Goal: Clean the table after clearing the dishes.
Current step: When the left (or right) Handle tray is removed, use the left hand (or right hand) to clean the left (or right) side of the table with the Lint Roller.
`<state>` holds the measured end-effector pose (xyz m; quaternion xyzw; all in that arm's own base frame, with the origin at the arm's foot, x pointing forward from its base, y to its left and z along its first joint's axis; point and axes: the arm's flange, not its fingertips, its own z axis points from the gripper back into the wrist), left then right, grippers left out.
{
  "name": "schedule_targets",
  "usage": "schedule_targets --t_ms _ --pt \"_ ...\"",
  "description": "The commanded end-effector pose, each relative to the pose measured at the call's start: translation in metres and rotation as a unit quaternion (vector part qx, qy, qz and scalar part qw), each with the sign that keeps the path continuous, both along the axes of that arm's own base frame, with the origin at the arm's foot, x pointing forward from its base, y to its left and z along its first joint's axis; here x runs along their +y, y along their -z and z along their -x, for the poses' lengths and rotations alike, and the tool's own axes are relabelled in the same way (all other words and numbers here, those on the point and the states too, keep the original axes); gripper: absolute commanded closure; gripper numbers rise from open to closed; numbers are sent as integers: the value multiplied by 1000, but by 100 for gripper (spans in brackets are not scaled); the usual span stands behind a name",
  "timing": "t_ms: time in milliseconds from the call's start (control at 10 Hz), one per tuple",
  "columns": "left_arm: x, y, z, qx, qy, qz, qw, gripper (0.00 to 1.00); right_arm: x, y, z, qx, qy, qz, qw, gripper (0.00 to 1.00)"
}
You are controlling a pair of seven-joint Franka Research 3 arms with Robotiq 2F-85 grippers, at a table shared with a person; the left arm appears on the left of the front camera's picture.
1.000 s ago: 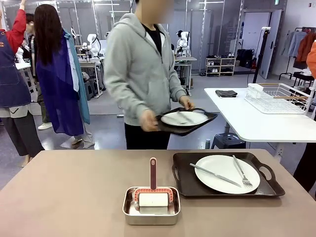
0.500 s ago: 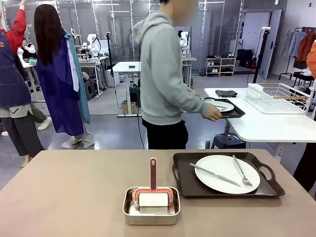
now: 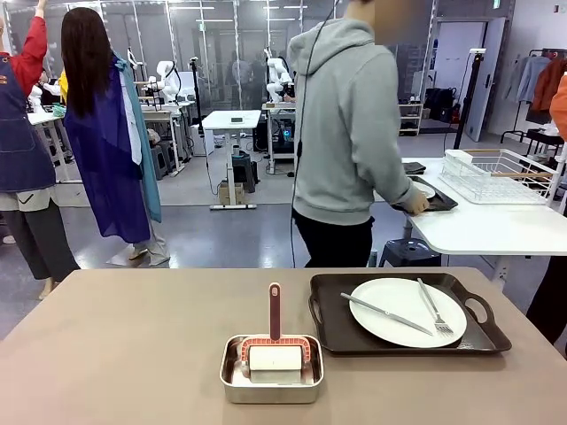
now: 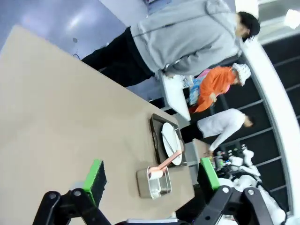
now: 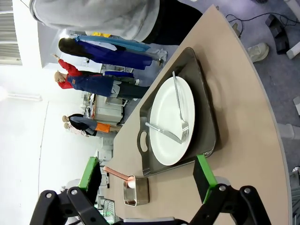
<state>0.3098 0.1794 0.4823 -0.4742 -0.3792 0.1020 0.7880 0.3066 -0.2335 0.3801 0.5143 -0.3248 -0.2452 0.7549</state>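
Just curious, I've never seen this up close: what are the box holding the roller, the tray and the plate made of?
The box looks like bare metal, steel or aluminium: shiny, reflective walls. The tray seems dark brown plastic or lacquered wood, smooth with a soft sheen. The plate looks like glazed white ceramic, though melamine could look alike.

Two surfaces: one brown surface (image 3: 133,336) and one white surface (image 3: 478,226) at 2 o'clock beyond it. Two dark trays: the near tray (image 3: 332,329) at 2 o'clock from the one metal tin (image 3: 270,395), and the far tray (image 3: 441,202) at the white surface. The near tray carries one plate (image 3: 390,297), one knife (image 3: 387,315) and one fork (image 3: 431,310). One roller (image 3: 275,359) sits in the tin. Two end effectors: the left end effector (image 4: 152,174) and the right end effector (image 5: 146,176).
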Motion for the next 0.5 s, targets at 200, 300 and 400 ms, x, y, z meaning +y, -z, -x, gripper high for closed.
schedule_targets --t_ms 200,300,400 --pt "-182 -116 -85 -2 31 -195 980 0 -2 -2 2 -5 2 -4 1000 0" --pt "-238 -139 -109 -2 60 -253 966 0 -2 -2 2 -5 2 -4 1000 0" --pt "-281 -149 -126 -4 84 -288 954 0 -2 -2 2 -5 2 -4 1000 0"
